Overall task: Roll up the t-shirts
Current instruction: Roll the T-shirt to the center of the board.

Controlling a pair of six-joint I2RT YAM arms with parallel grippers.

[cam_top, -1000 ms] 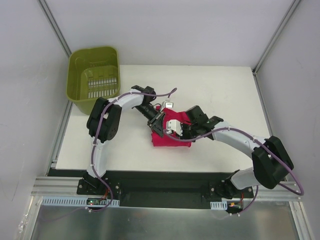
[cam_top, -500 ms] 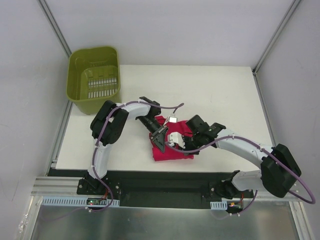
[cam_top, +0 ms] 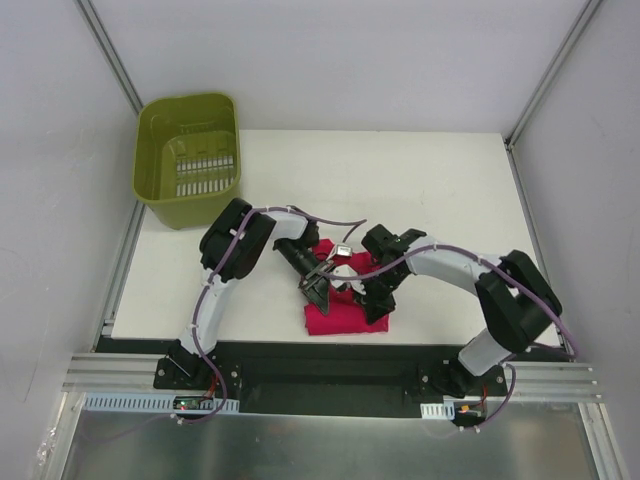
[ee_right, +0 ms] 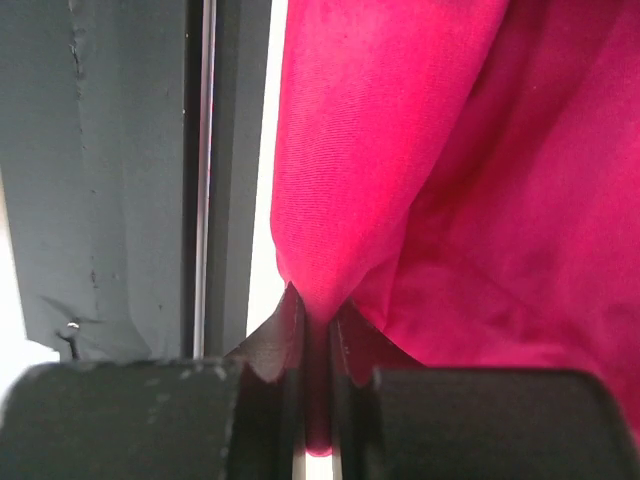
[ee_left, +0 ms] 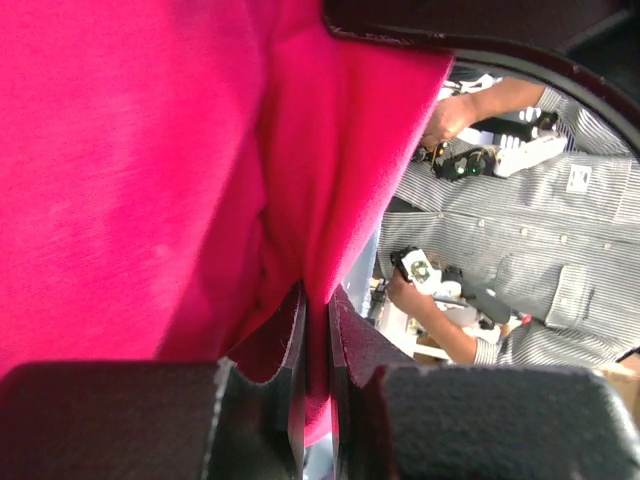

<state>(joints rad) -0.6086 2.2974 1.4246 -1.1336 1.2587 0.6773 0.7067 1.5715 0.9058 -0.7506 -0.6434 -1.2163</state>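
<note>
The magenta-red t-shirt [cam_top: 346, 314] lies bunched into a small, partly folded heap at the near edge of the white counter [cam_top: 450, 190], roughly midway between the two arms. The left end effector [cam_top: 317, 290] is pressed into the heap's left upper side, and the right end effector [cam_top: 376, 303] into its right side. Both are nearly closed, each pinching a thin fold of the t-shirt. The top view shows where the heap and the arms sit but hides the grips under the wrists. The wrist views show them plainly: in each, the two dark fingers stand close together with a ridge of red cloth running down between them. The cloth is plain, with no print or lettering visible. Only the left wrist view shows a person [ee_left: 520, 230] in a grey striped shirt beyond the fabric, holding handheld controllers; a small white patch [ee_left: 578, 178] on that shirt is too small to read. Only the right wrist view shows the cloth hanging beside the counter's edge and the black base plate [cam_top: 330, 365]. A green basket [cam_top: 158, 208] stands at the counter's far left corner, well apart from the t-shirt.
</note>
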